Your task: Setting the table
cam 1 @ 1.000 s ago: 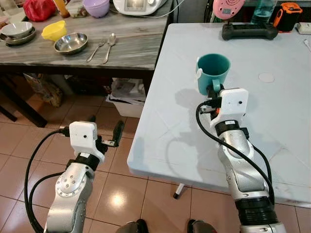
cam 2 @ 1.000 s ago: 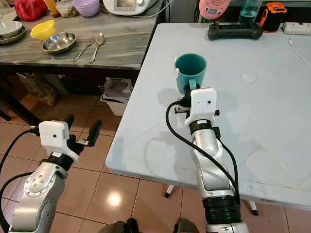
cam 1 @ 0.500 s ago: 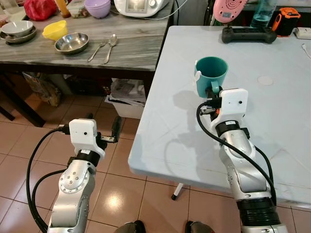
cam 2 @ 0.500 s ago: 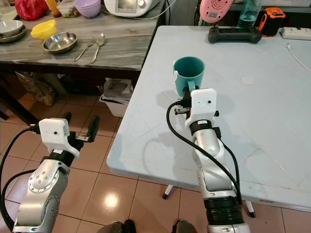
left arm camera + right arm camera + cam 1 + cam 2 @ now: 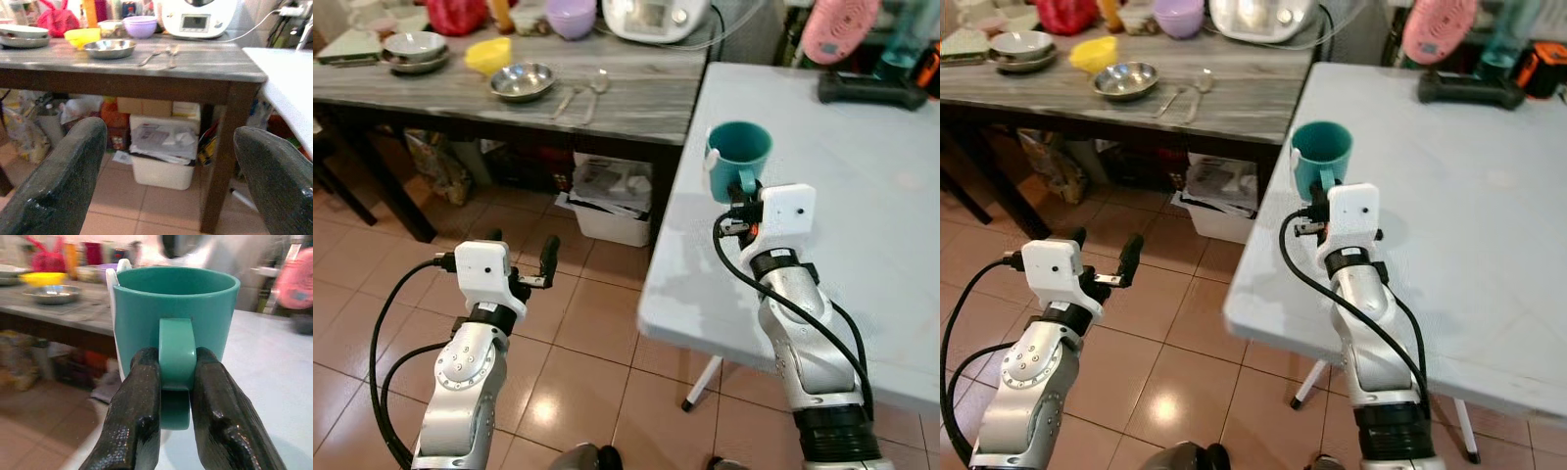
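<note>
A teal mug (image 5: 737, 157) is held upright just over the near-left part of the white table (image 5: 862, 196). My right gripper (image 5: 741, 195) is shut on the mug's handle (image 5: 176, 352), one black finger on each side of it. My left gripper (image 5: 521, 257) hangs open over the tiled floor, with nothing between its fingers (image 5: 63, 171). On the grey wooden side table (image 5: 558, 83) at the far left lie a steel bowl (image 5: 521, 81), a yellow bowl (image 5: 489, 55), a fork (image 5: 564, 100) and a spoon (image 5: 594, 88).
A white bin (image 5: 612, 196) with papers stands under the side table. A white appliance (image 5: 651, 18) and a purple bowl (image 5: 572, 17) sit at its back. A black controller (image 5: 871, 88) and a pink object (image 5: 840, 27) are on the white table's far side.
The whole scene has shifted right in the eye views, so the camera has turned left. The mug stays in my right gripper; the left gripper stays open.
</note>
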You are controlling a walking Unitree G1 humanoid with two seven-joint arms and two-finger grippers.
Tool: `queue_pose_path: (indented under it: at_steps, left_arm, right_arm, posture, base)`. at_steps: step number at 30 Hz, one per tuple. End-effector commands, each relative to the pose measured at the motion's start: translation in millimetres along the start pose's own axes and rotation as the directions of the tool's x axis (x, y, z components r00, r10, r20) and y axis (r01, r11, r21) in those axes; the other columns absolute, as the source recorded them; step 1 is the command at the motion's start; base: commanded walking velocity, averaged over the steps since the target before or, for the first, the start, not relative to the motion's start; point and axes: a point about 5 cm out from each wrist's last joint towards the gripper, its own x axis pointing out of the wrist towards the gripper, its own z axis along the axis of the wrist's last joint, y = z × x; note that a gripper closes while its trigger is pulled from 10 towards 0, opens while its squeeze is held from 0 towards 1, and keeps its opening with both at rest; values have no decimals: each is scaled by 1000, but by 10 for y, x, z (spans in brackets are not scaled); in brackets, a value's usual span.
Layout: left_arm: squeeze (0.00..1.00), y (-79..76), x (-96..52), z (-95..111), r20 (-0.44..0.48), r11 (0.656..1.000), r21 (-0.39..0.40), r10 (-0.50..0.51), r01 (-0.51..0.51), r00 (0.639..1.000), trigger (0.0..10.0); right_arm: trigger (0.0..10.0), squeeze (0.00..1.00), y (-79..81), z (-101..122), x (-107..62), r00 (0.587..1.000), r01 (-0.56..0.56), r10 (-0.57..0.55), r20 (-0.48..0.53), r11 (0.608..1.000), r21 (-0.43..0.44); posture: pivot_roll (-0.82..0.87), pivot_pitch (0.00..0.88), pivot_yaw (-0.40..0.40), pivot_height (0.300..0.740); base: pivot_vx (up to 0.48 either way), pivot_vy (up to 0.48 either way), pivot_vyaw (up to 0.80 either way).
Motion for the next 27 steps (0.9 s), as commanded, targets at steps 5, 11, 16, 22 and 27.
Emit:
queue_pose_path:
  at_steps: [5, 11, 16, 22, 27]
  left_arm:
    - [0, -15, 21, 11, 11, 1000, 7, -6, 6, 1000, 10000]
    - [0, -13, 32, 10, 11, 1000, 9, -9, 9, 1000, 10000]
    - [0, -24, 30, 4, 11, 1000, 8, -9, 9, 1000, 10000]
    - [0, -47, 33, -8, 10, 1000, 5, -9, 9, 1000, 10000]
    - [0, -47, 43, -13, 6, 1000, 3, -2, 2, 1000, 10000]
  right_arm:
    - [10000, 0, -55, 16, -19, 1000, 6, -6, -8, 1000, -12]
    - [10000, 0, -63, 29, 1, 1000, 21, -21, -1, 996, -81]
    - [10000, 0, -71, 32, 7, 1000, 25, -24, 8, 999, -38]
    - [10000, 0, -80, -7, 16, 1000, 8, -9, -26, 999, -44]
    - [10000, 0, -39, 4, 5, 1000, -27, 26, -12, 998, -61]
  posture:
    - [-115, 123, 91, 740]
    - [-112, 122, 94, 740]
    - [-110, 121, 94, 740]
    - [-109, 115, 92, 740]
    - [-107, 111, 91, 740]
  base:
    - [0, 480, 0]
    - [0, 480, 0]
    - [0, 480, 0]
    - [0, 480, 0]
    - [0, 480, 0]
